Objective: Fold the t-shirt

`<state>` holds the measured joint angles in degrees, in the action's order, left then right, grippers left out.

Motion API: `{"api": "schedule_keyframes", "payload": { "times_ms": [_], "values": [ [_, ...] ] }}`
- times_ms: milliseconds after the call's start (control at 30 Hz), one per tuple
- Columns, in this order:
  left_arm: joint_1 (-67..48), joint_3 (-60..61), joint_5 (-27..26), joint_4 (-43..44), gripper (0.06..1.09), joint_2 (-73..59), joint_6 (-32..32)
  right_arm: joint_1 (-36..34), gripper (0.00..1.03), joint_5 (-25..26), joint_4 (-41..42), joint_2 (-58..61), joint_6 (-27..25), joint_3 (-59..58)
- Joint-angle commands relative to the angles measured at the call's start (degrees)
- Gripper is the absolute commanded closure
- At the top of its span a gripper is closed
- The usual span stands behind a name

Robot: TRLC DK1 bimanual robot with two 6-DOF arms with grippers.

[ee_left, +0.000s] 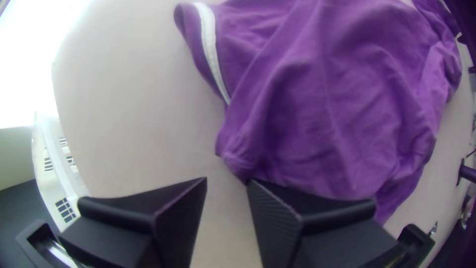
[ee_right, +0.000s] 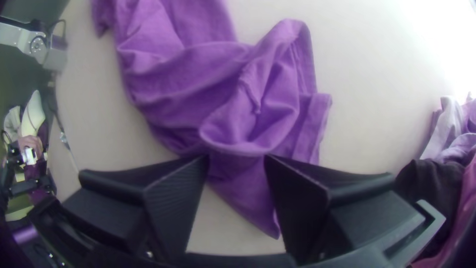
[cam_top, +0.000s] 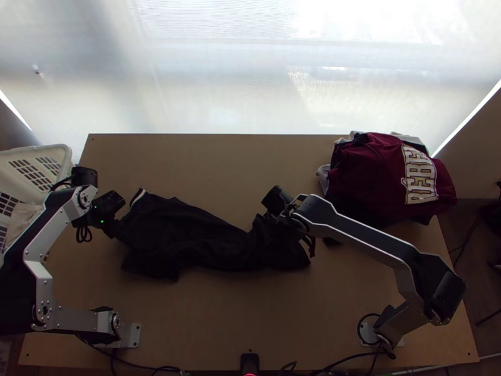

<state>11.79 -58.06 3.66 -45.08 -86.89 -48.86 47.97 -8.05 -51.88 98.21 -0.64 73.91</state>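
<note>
Light wooden table under everything. Left arm: base at near left corner, folded out past the left side, forearm angled back in over the table with the wrist dropped toward the cloth. Right arm: base at near right, elbow kicked outward, long link running back across toward mid-table, wrist tipped down.

Dark t-shirt lies crosswise between the two wrists, left of table centre overall. Not flat: rumpled lengthwise, left part broader and smoother, right end bunched into loose folds.

Clothes pile at far right, maroon piece on top, near the shirt's right end. White basket off the left side.

Left pincer at the shirt's left end, set wide, nothing held. In its wrist view a cloth corner sits right at one fingertip, can't tell if touching; most of the shirt is off to that finger's side.

Right pincer over the bunched right end, also wide. Cloth runs through the gap between its fingers, not pinched. Can't tell clearance above the table.

White trim on the shirt's far left edge, near the left pincer.
</note>
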Motion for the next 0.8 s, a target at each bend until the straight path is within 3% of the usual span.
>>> {"api": "schedule_keyframes", "payload": {
  "times_ms": [0, 67, 100, 333, 567, 767],
  "values": [
    [-1.7, 1.0, -4.2, -1.8, 1.05, -1.6, 4.4, 0.0, 0.85, -2.6, 6.9, -0.2, -1.1, -3.6],
    [-2.5, 1.2, -4.6, -3.2, 1.05, -1.7, 5.3, -0.2, 0.99, -2.6, 8.8, -0.6, -1.4, -5.0],
    [-2.7, 1.2, -5.2, -3.8, 1.05, -1.8, 5.9, -0.3, 1.00, -2.7, 9.3, -0.7, -1.6, -5.5],
    [-1.6, -1.8, -7.8, -13.4, 1.05, 2.4, 7.5, -2.1, 1.00, -3.1, 7.6, -5.8, -2.1, -5.7],
    [-0.9, -19.1, -13.9, -36.8, 1.05, 8.4, 6.9, -8.7, 1.00, -4.9, -2.0, -16.7, -4.5, 3.1],
    [-1.5, -32.1, -14.0, -38.2, 1.05, 11.2, 8.5, -15.7, 1.00, -4.8, -4.6, -20.7, -5.5, 10.2]
  ]
}}
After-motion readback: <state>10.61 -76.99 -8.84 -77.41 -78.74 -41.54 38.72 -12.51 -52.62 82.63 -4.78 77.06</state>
